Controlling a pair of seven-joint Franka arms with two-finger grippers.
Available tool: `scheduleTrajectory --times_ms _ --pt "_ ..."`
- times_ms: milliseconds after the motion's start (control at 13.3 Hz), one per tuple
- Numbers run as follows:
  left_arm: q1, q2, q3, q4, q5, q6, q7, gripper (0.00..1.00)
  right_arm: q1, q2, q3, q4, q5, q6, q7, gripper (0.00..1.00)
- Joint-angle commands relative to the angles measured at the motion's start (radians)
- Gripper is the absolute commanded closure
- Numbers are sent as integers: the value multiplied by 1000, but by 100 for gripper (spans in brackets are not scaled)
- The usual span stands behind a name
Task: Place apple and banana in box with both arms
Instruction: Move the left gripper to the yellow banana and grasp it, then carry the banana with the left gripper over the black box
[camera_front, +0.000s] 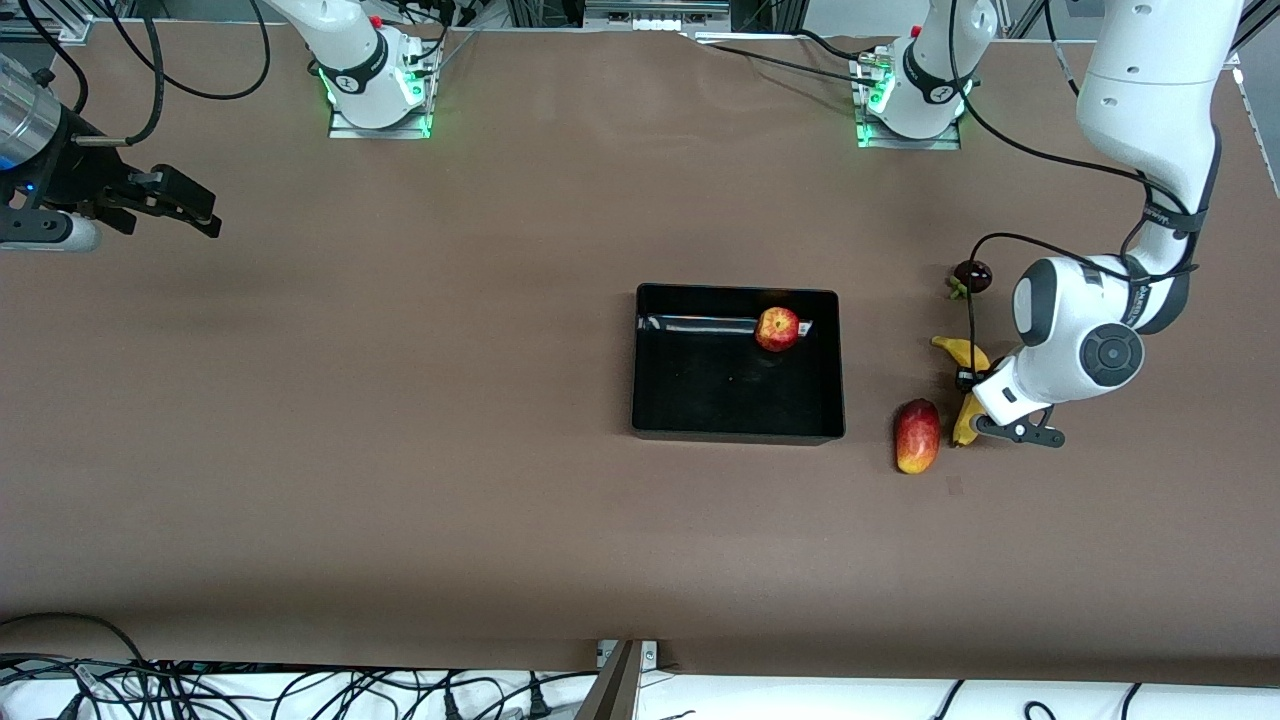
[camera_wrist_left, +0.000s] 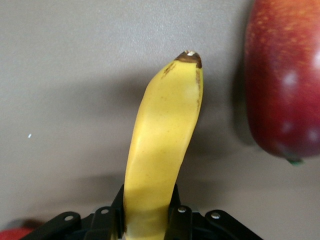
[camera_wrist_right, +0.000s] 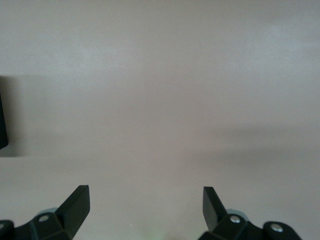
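The apple (camera_front: 777, 329) lies inside the black box (camera_front: 735, 431), by the wall nearest the robots. The yellow banana (camera_front: 962, 352) lies on the table beside the box, toward the left arm's end. My left gripper (camera_front: 968, 385) is down on the banana's middle, mostly hidden under its own wrist. In the left wrist view the banana (camera_wrist_left: 165, 130) runs out from between the left gripper's (camera_wrist_left: 147, 202) fingers, which press on both its sides. My right gripper (camera_front: 200, 215) is open and empty over bare table at the right arm's end; it shows open in its wrist view (camera_wrist_right: 145, 200).
An oblong red-yellow mango-like fruit (camera_front: 917, 435) lies close beside the banana, nearer the front camera; it also shows in the left wrist view (camera_wrist_left: 285, 80). A small dark round fruit (camera_front: 972, 276) lies nearer the robots than the banana.
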Motion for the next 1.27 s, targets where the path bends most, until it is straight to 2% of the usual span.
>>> scheduleTrajectory --times_ms 0,150,225,300,450,525,675,975,1200 --pt "-2 -131 -2 57 -21 -247 9 100 -17 14 17 26 -15 -6 -1 0" --pt "-12 -162 -2 178 -23 -473 8 100 -17 14 17 26 -16 -6 -1 0" --pt "-25 -173 -25 236 -24 -577 8 100 -17 14 17 26 -16 -4 -1 0" --pt "-43 -185 -75 279 -23 -637 -3 100 -16 14 17 26 -16 -6 -1 0" --pt "-87 -192 -178 304 -24 -643 -174 100 -16 14 17 26 -16 -4 -1 0" --pt "-107 -173 -218 306 -24 -608 -299 100 -16 14 19 26 -15 -4 -1 0" --pt "-169 -123 -266 307 -26 -449 -411 100 -16 14 19 26 -15 -4 -1 0" --pt "-290 -5 -266 301 -139 -113 -543 100 -16 14 19 26 -15 -4 -1 0" --pt "-345 68 -266 283 -131 -57 -566 100 -16 14 19 26 -15 -4 -1 0"
